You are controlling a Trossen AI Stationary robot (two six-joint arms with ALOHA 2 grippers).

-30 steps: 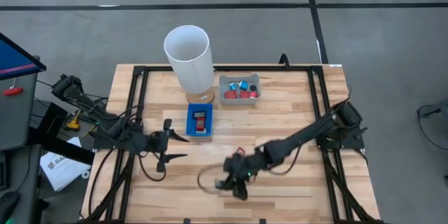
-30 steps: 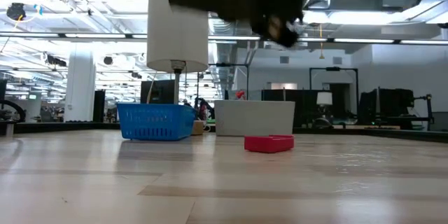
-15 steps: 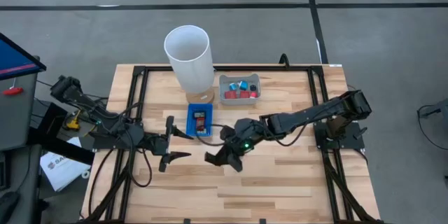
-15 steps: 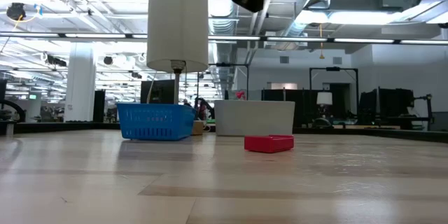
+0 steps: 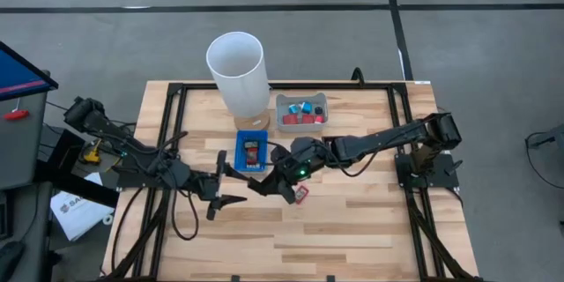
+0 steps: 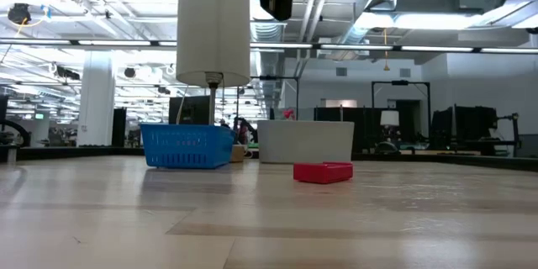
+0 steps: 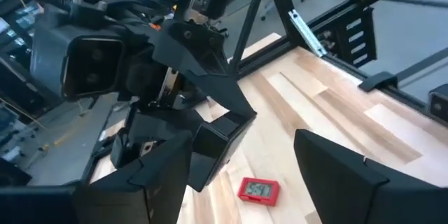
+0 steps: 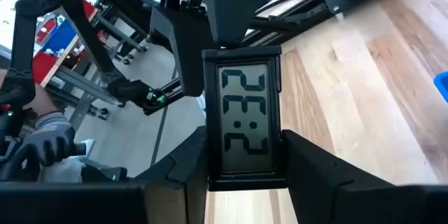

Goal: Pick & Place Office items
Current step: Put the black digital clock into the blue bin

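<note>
My right gripper [image 5: 264, 186] is shut on a small black digital clock [image 8: 245, 112], held above the table just to the near side of the flat blue tray [image 5: 251, 155]. My left gripper [image 5: 231, 180] is open and empty, close to the left of my right gripper. A small red clock-like piece [image 5: 300, 196] lies flat on the wood; it also shows in the left wrist view [image 7: 259, 190] and the low view [image 6: 323, 171]. Another red piece lies in the blue tray. Several red and blue pieces lie in the grey tray [image 5: 301, 111]. My right gripper pinches the black clock by its two long sides [image 8: 212, 159] between its two fingers [image 8: 183, 162], at the end beside the last digit. The fingers reach from the table's right toward its left. The clock is lifted clear of the table, its display facing back toward the wrist.
A tall white cylinder [image 5: 238, 69] stands at the far edge, behind the blue tray. A black frame [image 5: 172, 123] runs round the tabletop. Bare wood [image 5: 352, 238] lies to the near right.
My right gripper has swung from near the table's near edge toward the far left, ending beside the blue tray and close to my left gripper. My left gripper has shifted a little toward the right and near edge. The red piece on the wood has stayed put.
</note>
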